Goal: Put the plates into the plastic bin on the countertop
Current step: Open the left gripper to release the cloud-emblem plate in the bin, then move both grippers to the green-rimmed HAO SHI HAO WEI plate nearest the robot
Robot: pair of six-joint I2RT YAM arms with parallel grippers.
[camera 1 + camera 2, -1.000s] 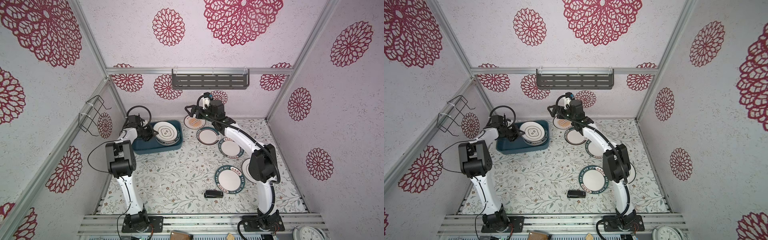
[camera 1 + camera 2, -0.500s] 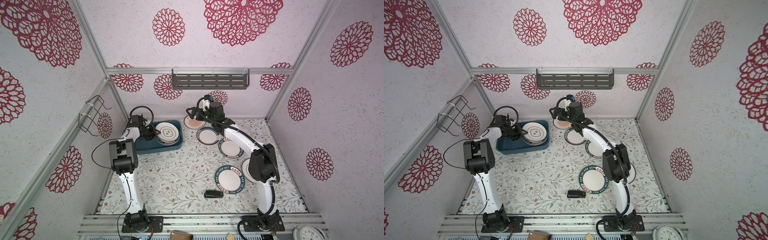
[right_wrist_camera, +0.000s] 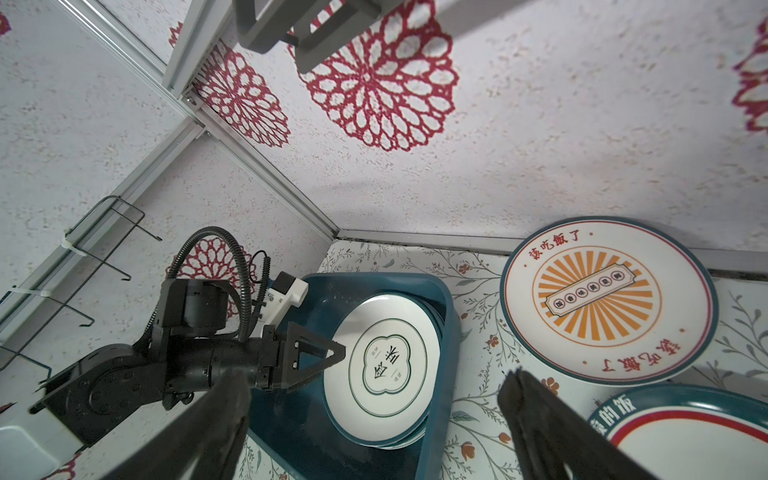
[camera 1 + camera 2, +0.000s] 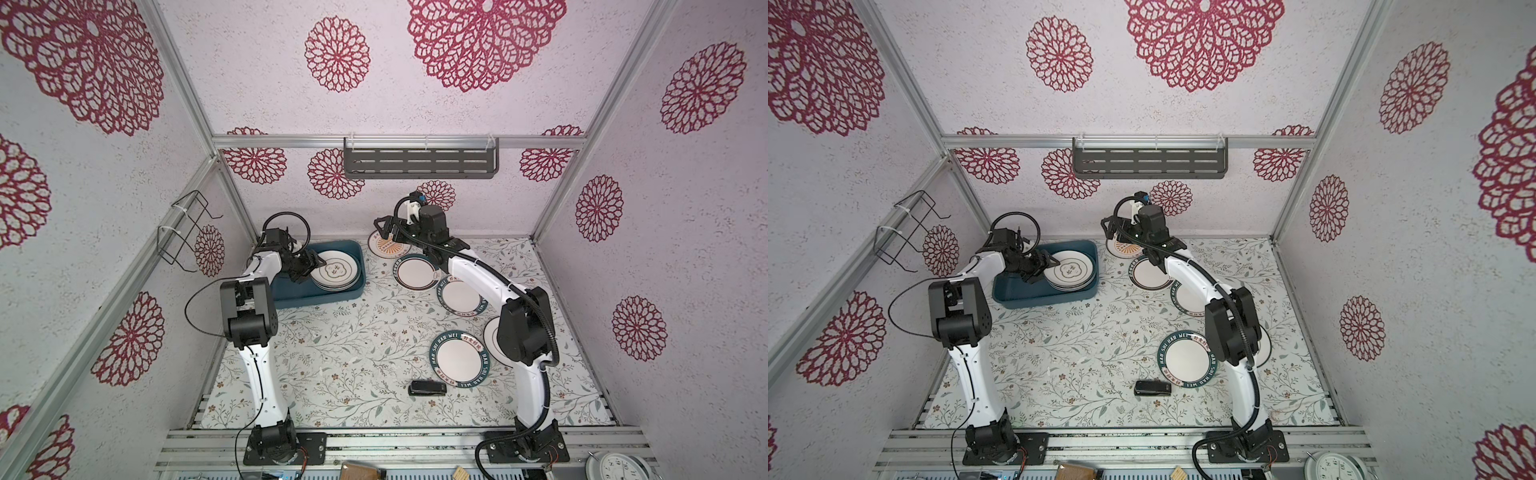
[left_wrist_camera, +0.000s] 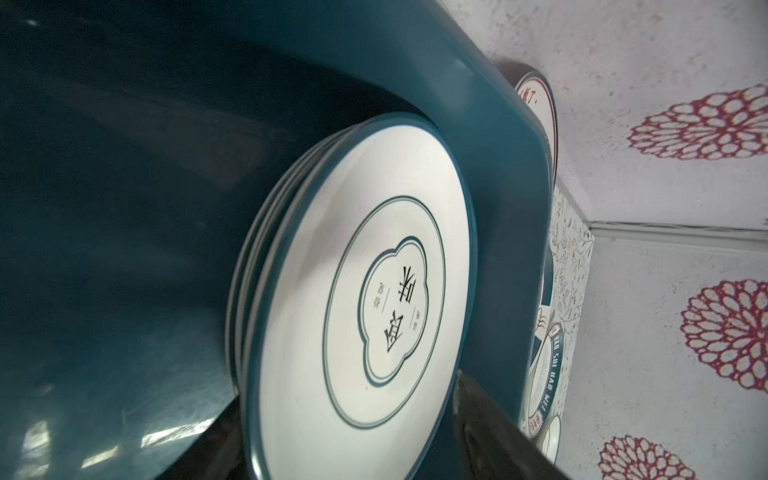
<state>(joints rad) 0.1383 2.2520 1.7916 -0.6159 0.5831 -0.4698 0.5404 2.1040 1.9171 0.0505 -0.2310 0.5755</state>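
The plastic bin (image 4: 320,296) sits at the back left of the countertop (image 4: 353,332), holding a stack of plates (image 4: 336,272). My left gripper (image 4: 312,268) is open at the stack's left edge, inside the bin. The left wrist view shows the top plate (image 5: 361,311) lying free between my spread fingers (image 5: 498,436). My right gripper (image 4: 384,228) hangs open above an orange sunburst plate (image 4: 384,251) by the back wall. Teal-rimmed plates (image 4: 415,272) (image 4: 459,297) (image 4: 459,359) lie on the right, and another plate (image 4: 491,336) is half hidden behind the right arm.
A small black object (image 4: 427,387) lies in front of the nearest plate. A grey slotted shelf (image 4: 419,163) hangs on the back wall and a wire rack (image 4: 187,232) on the left wall. A white clock (image 4: 619,467) sits off the counter at the front right.
My left gripper has opened and let go of the top plate, which now rests on the stack in the bin. The right gripper has sunk slightly, still open.
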